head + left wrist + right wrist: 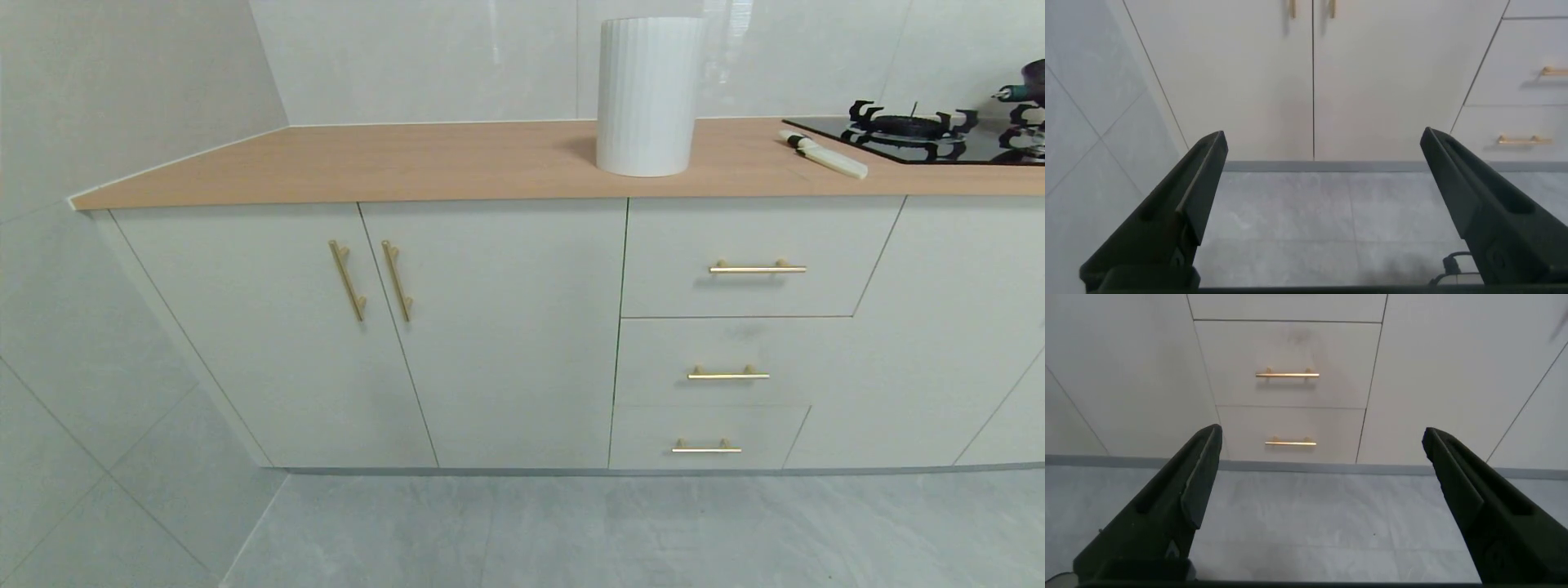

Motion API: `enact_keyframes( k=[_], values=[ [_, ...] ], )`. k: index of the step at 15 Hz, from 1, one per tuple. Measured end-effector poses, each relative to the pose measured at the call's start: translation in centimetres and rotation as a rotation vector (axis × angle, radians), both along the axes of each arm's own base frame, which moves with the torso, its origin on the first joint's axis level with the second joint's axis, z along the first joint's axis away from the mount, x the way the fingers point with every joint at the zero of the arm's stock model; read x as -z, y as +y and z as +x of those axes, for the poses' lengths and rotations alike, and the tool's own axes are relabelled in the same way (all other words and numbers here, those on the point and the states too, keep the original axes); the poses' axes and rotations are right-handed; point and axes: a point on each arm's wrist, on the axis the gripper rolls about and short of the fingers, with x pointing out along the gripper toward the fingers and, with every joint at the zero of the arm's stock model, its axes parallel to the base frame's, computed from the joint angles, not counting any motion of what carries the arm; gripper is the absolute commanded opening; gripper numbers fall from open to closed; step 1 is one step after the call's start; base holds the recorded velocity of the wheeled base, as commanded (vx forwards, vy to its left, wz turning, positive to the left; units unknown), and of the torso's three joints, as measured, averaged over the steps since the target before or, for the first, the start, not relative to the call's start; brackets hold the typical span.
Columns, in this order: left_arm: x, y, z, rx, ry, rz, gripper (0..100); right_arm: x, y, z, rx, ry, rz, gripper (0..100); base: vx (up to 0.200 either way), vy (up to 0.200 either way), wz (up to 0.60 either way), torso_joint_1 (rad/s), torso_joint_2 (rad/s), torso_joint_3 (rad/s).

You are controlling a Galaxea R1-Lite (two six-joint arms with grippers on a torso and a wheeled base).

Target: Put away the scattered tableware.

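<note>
1. A pale cream, long slim knife-like utensil with a dark band near one end (823, 154) lies flat on the light wooden countertop (408, 163), at about 3 o'clock from the container and well apart from it.
2. The tall white ribbed cylindrical container (648, 96) stands upright on the same countertop.
3. A black glass gas hob with black pan supports (922, 131) sits at about 2 o'clock from the utensil, just beside it.
4. At 6 o'clock from the container are three shut drawers with brass bar handles (758, 267); at 8 o'clock, two shut cabinet doors (347, 279).
5. The left gripper (1323, 140) has its jaws spread wide, holding nothing, above the grey tiled floor (571, 531).
6. The right gripper (1323, 434) is likewise spread and empty, facing the drawers.
</note>
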Motion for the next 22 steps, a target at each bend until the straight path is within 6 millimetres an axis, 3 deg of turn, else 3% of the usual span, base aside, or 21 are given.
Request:
enact_keyframes(
  k=[3, 8, 20, 22],
  values=[
    [0.0, 0.0, 0.0, 0.0, 0.0, 0.0, 100, 0.0, 0.0, 0.0, 0.0, 0.0, 0.0, 100, 0.2, 0.0, 0.0, 0.005, 0.0, 0.001],
    [0.0, 0.0, 0.0, 0.0, 0.0, -0.001, 100, 0.0, 0.0, 0.0, 0.0, 0.001, 0.001, 100, 0.0, 0.0, -0.24, 0.001, 0.0, 0.002],
    [0.0, 0.0, 0.0, 0.0, 0.0, -0.001, 100, 0.0, 0.0, 0.01, 0.0, 0.002, 0.002, 100, 0.0, 0.0, 0.0, 0.0, 0.0, 0.0],
    [0.0, 0.0, 0.0, 0.0, 0.0, -0.001, 100, 0.0, 0.0, 0.01, 0.0, 0.002, 0.002, 100, 0.0, -0.2, 0.0, 0.002, 0.0, 0.002]
  ],
)
